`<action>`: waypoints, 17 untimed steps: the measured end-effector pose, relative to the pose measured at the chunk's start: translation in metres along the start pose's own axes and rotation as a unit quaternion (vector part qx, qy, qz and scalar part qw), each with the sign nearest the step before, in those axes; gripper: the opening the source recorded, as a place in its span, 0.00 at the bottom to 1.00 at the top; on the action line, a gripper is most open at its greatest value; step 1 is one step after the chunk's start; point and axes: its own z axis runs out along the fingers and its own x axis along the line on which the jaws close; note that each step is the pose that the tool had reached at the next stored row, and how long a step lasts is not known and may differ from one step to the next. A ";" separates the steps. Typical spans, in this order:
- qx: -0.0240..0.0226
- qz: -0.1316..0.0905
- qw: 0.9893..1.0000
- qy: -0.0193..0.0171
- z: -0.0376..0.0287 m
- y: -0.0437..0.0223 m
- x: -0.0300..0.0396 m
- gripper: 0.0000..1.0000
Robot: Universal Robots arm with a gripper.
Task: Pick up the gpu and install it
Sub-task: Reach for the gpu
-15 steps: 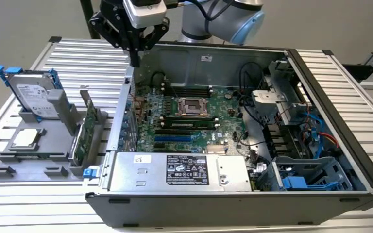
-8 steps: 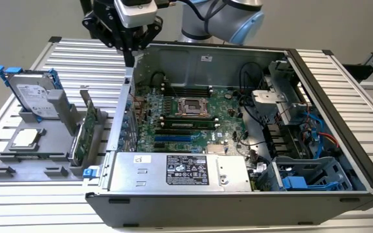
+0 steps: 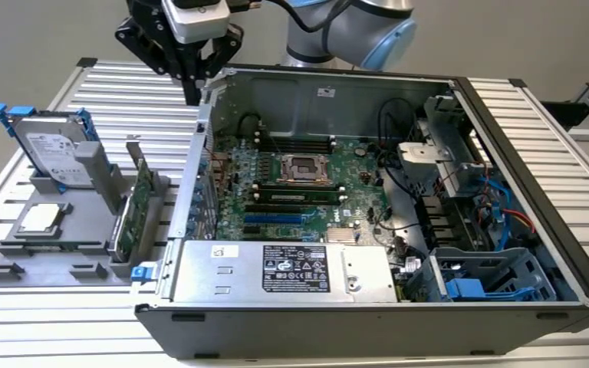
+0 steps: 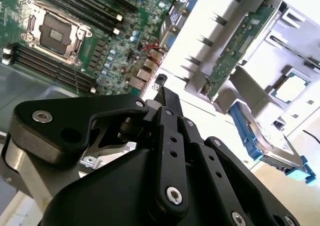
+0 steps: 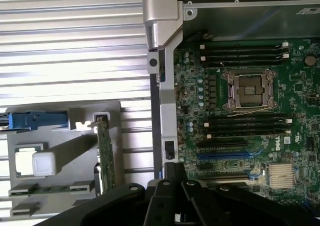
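1. Right now, your gripper hangs empty, jaws drawn together, over the open computer case's wall, at 11 o'clock in the exterior view.
2. Your gpu stands on edge in the grey holder on the tabletop, at the case's 9 o'clock, well apart from the gripper.
3. At the gpu's 9 o'clock, the holder carries the hard drive and the CPU chip.

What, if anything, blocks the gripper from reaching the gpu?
Probably nothing, so likely yes. The gpu stands on edge in the grey holder beside the case, with its upper edge uncovered. The gripper hangs above the case's side wall, apart from the card.
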 end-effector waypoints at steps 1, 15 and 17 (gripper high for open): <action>0.000 0.000 1.000 0.000 -0.0001 -0.0001 0.0016 0.00; 0.000 0.000 1.000 0.000 -0.0003 -0.0016 0.0232 0.00; 0.000 0.000 1.000 0.000 -0.0004 -0.0018 0.0261 0.00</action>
